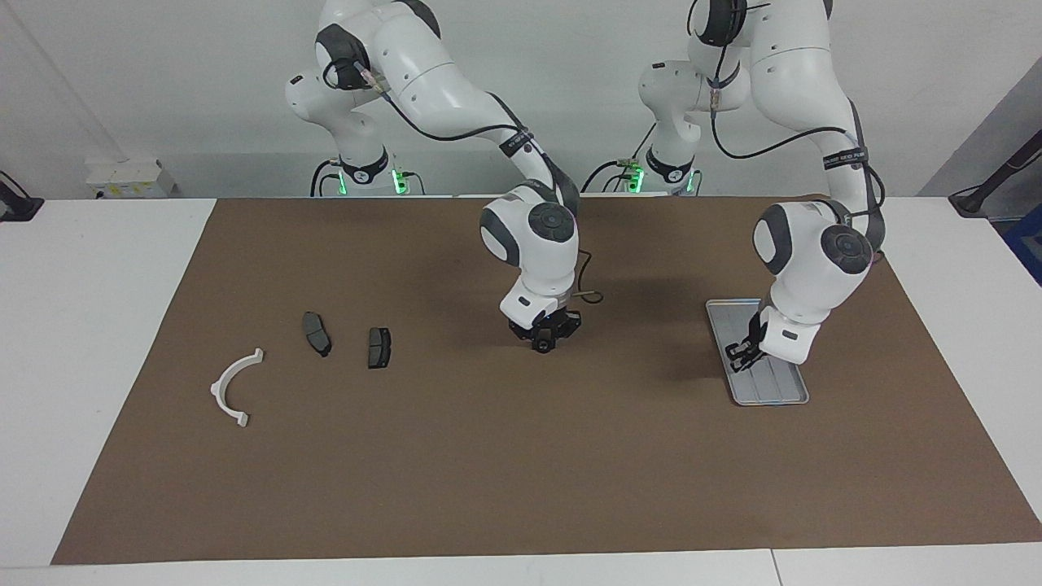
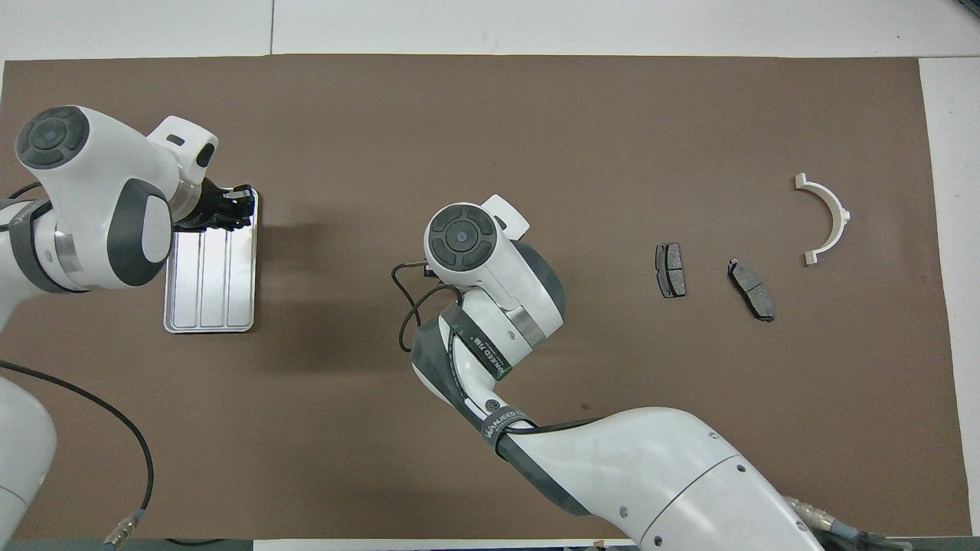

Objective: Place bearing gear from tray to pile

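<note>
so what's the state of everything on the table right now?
left gripper: shut, over the tray.
right gripper: low over the middle of the mat, small dark part at its tip.
tray: flat on the mat.
dark pads: lying flat, apart from each other.
white bracket: lying flat beside the pads, untouched.

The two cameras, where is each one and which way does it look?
Facing view: high across the table, looking at the robots; both arms and bases show, the right hand over the mat, the left hand over the tray.
Overhead view: high above the robots' end, looking steeply down; both arms enter from the bottom.
Both views share the tray, two dark pads and the white bracket, half a turn apart.
</note>
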`<state>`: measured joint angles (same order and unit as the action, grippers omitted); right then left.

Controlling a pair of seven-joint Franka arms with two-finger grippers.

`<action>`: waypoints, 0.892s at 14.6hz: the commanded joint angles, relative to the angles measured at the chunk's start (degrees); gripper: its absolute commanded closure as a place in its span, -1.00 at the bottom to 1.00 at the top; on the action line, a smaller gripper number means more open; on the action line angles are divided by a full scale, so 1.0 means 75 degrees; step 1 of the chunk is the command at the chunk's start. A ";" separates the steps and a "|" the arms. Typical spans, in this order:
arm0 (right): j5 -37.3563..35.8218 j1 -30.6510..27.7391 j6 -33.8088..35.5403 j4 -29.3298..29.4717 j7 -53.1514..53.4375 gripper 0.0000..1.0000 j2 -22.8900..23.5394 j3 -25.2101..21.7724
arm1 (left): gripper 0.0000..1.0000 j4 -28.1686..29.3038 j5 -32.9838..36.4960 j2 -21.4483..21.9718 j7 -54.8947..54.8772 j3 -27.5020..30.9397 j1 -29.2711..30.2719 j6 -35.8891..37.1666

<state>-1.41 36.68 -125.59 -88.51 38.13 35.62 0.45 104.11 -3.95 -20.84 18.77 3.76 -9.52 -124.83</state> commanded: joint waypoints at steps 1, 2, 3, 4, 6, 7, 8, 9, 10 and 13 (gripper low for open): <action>-0.0070 -0.0120 0.0675 0.0291 -0.0092 1.00 -0.0202 0.0010 | 0.98 -0.0240 -0.0083 0.0072 0.0751 0.0119 -0.0499 0.0472; -0.0070 -0.0225 0.1015 0.0514 -0.0197 1.00 -0.0260 0.0010 | 0.98 -0.0252 -0.0083 0.0072 0.1126 0.0119 -0.0733 0.0519; 0.0011 -0.0412 0.1308 0.0655 -0.0430 1.00 -0.0423 0.0010 | 0.98 -0.0252 -0.0083 0.0072 0.1431 0.0119 -0.0932 0.0531; 0.0047 -0.0669 0.1567 0.0680 -0.0687 1.00 -0.0692 0.0010 | 0.98 -0.0252 -0.0083 0.0072 0.1759 0.0119 -0.1166 0.0543; 0.0117 -0.1150 0.1977 0.0680 -0.1156 1.00 -0.1254 0.0010 | 0.98 -0.0287 -0.0083 0.0060 0.2544 0.0119 -0.1589 0.0531; 0.0118 -0.1395 0.2153 0.0680 -0.1367 1.00 -0.1524 0.0010 | 0.98 -0.0415 -0.0083 0.0037 0.2907 0.0108 -0.1799 0.0519; 0.0118 -0.1734 0.2306 0.0680 -0.1660 1.00 -0.1735 0.0010 | 0.98 -0.0532 -0.0095 0.0025 0.3340 0.0108 -0.2068 0.0554; 0.0118 -0.2109 0.2493 0.0680 -0.2138 1.00 -0.1923 0.0010 | 0.98 -0.0696 -0.0130 -0.0010 0.3959 0.0108 -0.2396 0.0543; 0.0118 -0.2542 0.2657 0.0680 -0.2781 1.00 -0.2053 -0.0002 | 0.98 -0.0732 -0.0188 -0.0034 0.4557 0.0108 -0.2712 0.0450; 0.0118 -0.3878 0.3022 0.0610 -0.4901 1.00 -0.2229 -0.0002 | 0.98 -0.0768 -0.0189 -0.0092 0.5626 0.0119 -0.3732 0.0414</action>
<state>-1.24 13.63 -103.58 -82.38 10.59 19.54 -0.55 99.23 -4.51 -20.86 56.19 3.44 -32.73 -122.23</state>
